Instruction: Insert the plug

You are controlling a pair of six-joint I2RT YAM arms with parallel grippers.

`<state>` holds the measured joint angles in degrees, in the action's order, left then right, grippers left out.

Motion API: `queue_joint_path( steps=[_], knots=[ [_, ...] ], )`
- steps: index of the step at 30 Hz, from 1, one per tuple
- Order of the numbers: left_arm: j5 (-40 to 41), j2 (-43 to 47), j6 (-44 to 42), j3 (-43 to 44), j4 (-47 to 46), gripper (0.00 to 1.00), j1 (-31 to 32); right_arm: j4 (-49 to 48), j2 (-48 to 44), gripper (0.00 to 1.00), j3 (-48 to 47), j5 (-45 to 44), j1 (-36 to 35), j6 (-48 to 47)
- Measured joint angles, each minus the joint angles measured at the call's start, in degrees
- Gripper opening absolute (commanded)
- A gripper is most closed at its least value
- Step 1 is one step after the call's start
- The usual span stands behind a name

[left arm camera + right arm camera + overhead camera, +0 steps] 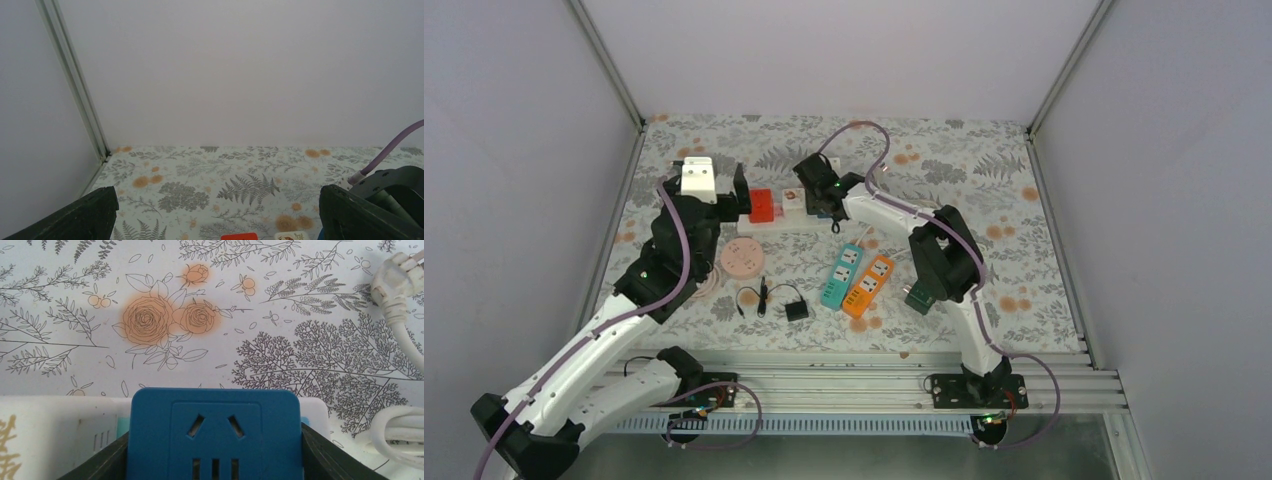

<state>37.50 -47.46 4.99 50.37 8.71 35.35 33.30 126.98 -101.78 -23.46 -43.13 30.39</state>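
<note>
**Insertion step, gripper on the plug.** The blue plug adapter point(215, 435) stands face-up over the right-hand end of the white power strip point(60, 435), which lies across the far middle of the patterned surface point(310, 310). The adapter's own socket holes face the wrist camera. Its prongs and the strip's socket beneath it are hidden, so whether it is fully seated cannot be told.

The right gripper point(215, 457) is about half open. One finger point(102, 460) lies against the adapter's left side and the other against its right side, which reads as a firm hold on the block from above.

Judged step: pressing home, or checking the seat. The next move would call for a straight downward push that keeps the adapter square to the strip, then a release without dragging it sideways.

The left gripper point(729, 203) hovers at the strip's left end with its jaws at their widest, holding nothing. From there it could brace the strip against sliding.

A red adapter point(762, 205) and a pale adapter point(793, 198) already sit on the strip to the left of the blue one. A loose white plug point(397, 272) and its coiled cord lie just beyond the strip's right end. A teal strip point(841, 275) and an orange strip point(869, 286) lie side by side nearer the arm bases, well apart from the work.
</note>
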Motion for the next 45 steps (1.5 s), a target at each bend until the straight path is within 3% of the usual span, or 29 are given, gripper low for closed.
queue_joint_path(
  steps=[12, 16, 24, 29, 34, 38, 45],
  knots=[
    [-0.09, -2.08, 0.35, 1.53, 0.9, 1.0, 0.0, 2.08, 5.22, 0.48, -8.57, -0.35, 2.95, 1.75],
    [-0.22, -2.45, 0.39, 1.73, 1.33, 1.0, 0.0, 1.44, 5.25, 0.6, -8.59, -0.28, 3.58, 2.29],
    [-2.89, -3.06, 0.44, 2.03, 1.2, 1.0, 0.02, 0.59, 3.91, 0.96, -6.14, 2.34, 4.63, 0.61],
    [-4.98, -3.06, 0.83, 2.05, 1.31, 1.0, 0.0, 1.66, 0.98, 0.99, -3.78, 4.15, 5.42, -0.33],
    [-6.67, -3.06, 1.75, 2.25, 1.38, 1.0, 0.0, 0.81, -8.13, 1.0, 3.52, 6.43, 5.68, -1.07],
    [-8.55, -3.04, 2.16, 2.25, 1.33, 1.0, 0.0, -1.55, -21.81, 1.0, 15.63, 6.43, 6.01, -1.42],
    [-14.14, -2.6, 2.12, 1.46, -0.72, 1.0, 0.0, -0.48, -42.58, 1.0, 34.49, -0.07, 7.74, 3.28]
  ],
)
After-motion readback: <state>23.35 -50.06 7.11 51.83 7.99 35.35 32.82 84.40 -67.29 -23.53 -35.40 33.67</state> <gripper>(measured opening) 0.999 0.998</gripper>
